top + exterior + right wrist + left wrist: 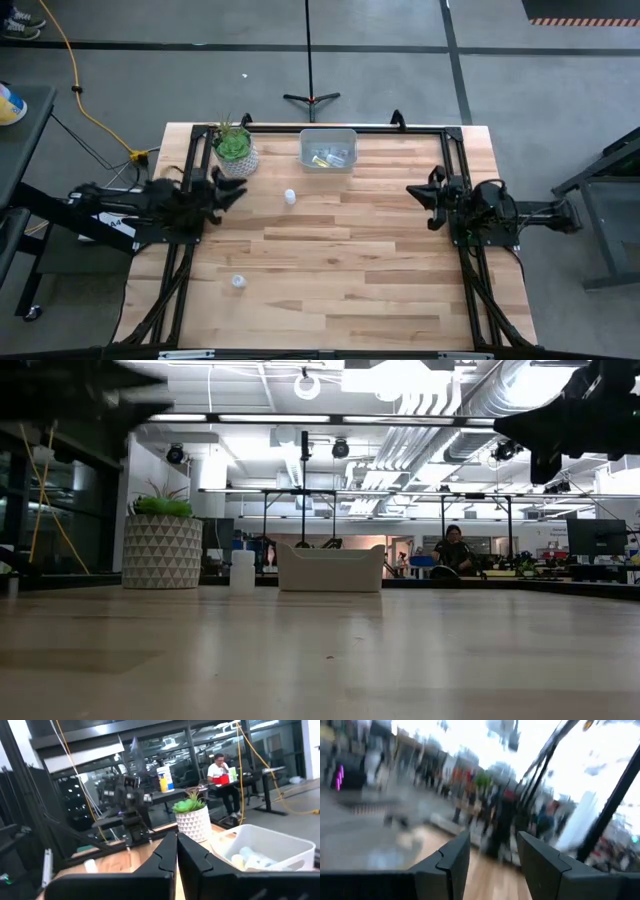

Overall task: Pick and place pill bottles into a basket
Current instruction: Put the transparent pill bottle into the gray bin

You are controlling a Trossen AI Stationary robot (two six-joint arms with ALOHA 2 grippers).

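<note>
Two small white cylindrical pill bottles (pixel 290 197) remain on the table outside the pale rectangular plastic basket (pixel 328 149), nearest just in front; left tool (pixel 232 192), open and empty, could topple it, while right tool (pixel 419 194), closed and empty, waits.

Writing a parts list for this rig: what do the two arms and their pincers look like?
Both arms are dark and jointed. The left arm carries white panels near its base. The left pincer has two angular, dark grey fingers; the right pincer has the same blocky dark fingers.
</note>
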